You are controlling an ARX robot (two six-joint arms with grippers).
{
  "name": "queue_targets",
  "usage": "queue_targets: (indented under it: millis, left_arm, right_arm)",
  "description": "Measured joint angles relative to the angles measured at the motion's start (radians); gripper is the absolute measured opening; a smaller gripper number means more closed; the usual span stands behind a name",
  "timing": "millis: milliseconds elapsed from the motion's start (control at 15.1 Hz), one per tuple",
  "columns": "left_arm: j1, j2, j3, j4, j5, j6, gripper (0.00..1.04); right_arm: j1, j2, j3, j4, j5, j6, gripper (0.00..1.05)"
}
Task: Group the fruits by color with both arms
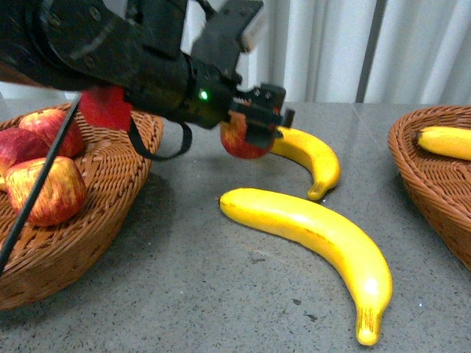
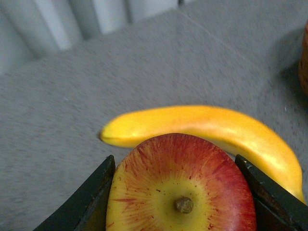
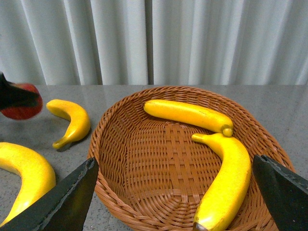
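A grey speckled table (image 1: 184, 294) ran under everything, and a pale pleated curtain (image 1: 324, 44) closed off the room behind it. At the far left stood the left basket (image 1: 110, 191) with three apples (image 1: 45, 190) lying in it. My own left arm covered its back rim, and the frame cut off its left side. My left gripper (image 1: 259, 123) was clamped on the held apple (image 2: 180, 187), stem towards the wrist camera, over the table between the two baskets — it was held clear of the surface. Just behind it lay the small banana (image 1: 313, 158), and nearer the front camera the large banana (image 1: 316, 235), both on the bare table. Further right, the right basket (image 3: 120, 154) held two bananas (image 3: 187, 114) — the front view caught only part of one. My right gripper (image 3: 173, 192) hung above that basket, jaws spread wide, holding nothing.
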Motion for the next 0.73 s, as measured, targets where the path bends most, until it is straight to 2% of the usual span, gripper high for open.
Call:
queue_targets:
  millis: [133, 266, 399, 598, 731]
  left_arm:
    - [0.033, -0.089, -0.023, 0.034, -0.069, -0.053, 0.65]
    - [0.126, -0.218, -0.076, 0.017, -0.199, -0.145, 0.65]
    - [0.213, -0.257, -0.134, -0.028, -0.257, -0.199, 0.65]
    - [0.298, -0.246, -0.174, -0.028, -0.234, -0.252, 0.65]
    - [0.309, -0.229, -0.174, -0.061, -0.224, -0.273, 0.65]
  right_arm:
    - [0.000, 0.000, 0.000, 0.000, 0.000, 0.000, 0.98]
    - [0.000, 0.000, 0.000, 0.000, 0.000, 0.000, 0.98]
    - [0.000, 0.000, 0.000, 0.000, 0.000, 0.000, 0.98]
    - [0.000, 0.000, 0.000, 0.000, 0.000, 0.000, 0.98]
    - [0.000, 0.000, 0.000, 0.000, 0.000, 0.000, 0.98]
